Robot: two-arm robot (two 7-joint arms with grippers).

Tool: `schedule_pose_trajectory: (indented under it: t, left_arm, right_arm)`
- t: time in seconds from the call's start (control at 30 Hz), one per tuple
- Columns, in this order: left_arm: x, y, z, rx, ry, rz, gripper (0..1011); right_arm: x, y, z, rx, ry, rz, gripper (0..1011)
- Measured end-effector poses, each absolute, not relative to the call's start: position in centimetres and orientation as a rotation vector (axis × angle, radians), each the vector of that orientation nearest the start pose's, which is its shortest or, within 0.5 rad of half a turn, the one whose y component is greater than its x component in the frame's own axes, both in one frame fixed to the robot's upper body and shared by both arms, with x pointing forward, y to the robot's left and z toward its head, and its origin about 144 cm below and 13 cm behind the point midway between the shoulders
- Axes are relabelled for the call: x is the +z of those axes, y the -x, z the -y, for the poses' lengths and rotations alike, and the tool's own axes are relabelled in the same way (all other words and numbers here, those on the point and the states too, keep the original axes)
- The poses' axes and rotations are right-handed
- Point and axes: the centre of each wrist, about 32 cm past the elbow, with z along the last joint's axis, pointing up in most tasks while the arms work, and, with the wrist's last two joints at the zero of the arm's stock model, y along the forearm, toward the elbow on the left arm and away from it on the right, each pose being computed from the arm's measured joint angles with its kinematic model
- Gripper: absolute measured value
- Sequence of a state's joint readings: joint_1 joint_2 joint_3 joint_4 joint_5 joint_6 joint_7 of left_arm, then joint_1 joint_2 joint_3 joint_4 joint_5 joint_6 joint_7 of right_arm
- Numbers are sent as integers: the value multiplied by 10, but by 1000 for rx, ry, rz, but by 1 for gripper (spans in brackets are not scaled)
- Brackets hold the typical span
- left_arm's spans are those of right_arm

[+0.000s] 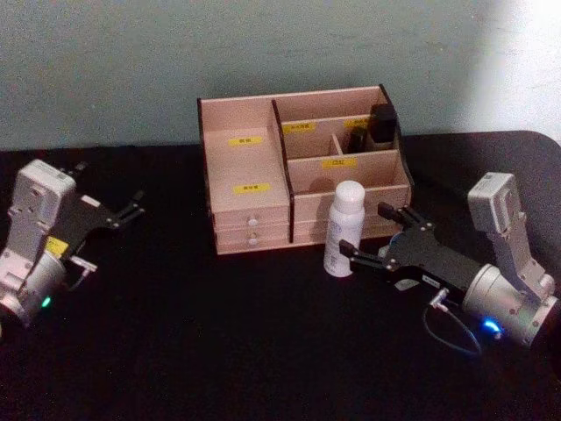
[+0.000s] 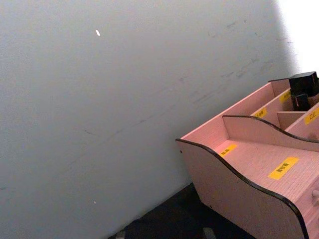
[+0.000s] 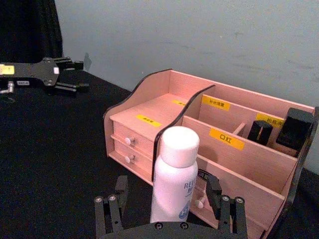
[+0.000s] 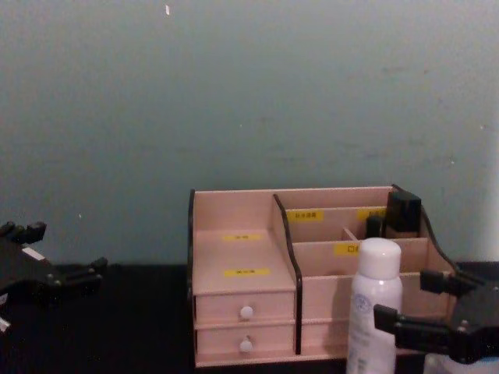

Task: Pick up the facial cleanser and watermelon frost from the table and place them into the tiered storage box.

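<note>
Black table (image 1: pixel 219 333), facial cleanser (image 1: pixel 344 228) upright at the right claw's (image 1: pixel 366 230) spread jaws

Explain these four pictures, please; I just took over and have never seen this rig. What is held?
It is a robot with two arms, each ending in a two-fingered gripper. The head view looks down on the table, the chest view looks across it from lower down, and each wrist view rides on one arm. On the black table stands a wooden box with compartments and drawers, dark items in its back right section. The white cleanser stands upright before it. The right gripper is open, a finger on either side of the cleanser, not closed on it. The left gripper rests open at the table's left, apart from everything. Nothing is held.
</note>
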State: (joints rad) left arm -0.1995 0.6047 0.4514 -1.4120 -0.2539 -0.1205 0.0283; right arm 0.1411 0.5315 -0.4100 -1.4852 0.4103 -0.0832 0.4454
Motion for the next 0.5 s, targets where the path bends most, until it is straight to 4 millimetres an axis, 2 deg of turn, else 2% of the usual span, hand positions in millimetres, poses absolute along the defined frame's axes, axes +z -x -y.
schedule_pose_trajectory:
  t: [0.5]
  left_arm:
    - [1140,-489,-310,1248,-304,285,1001]
  right_arm:
    - [1133,-492,271,-816,150,1,1002]
